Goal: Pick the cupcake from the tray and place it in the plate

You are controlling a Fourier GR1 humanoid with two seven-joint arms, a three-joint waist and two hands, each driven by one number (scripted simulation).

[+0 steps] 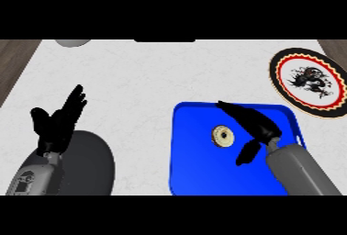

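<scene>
A small round cupcake point(222, 137), pale with a darker centre, sits on the blue tray point(203, 174) at the middle right. My right hand point(254, 124) hovers over the tray just right of the cupcake, fingers stretched toward the far left and thumb hanging down, open and holding nothing. The plate point(308, 82), black-rimmed with a red ring and a dark dragon figure on white, lies at the far right of the counter. My left hand point(58, 121) rests open at the left, fingers up.
A grey round object point(73, 42) shows at the counter's far edge, upper left. Dark wood borders the white counter at both upper corners. A dark grey round flat object lies under my left forearm.
</scene>
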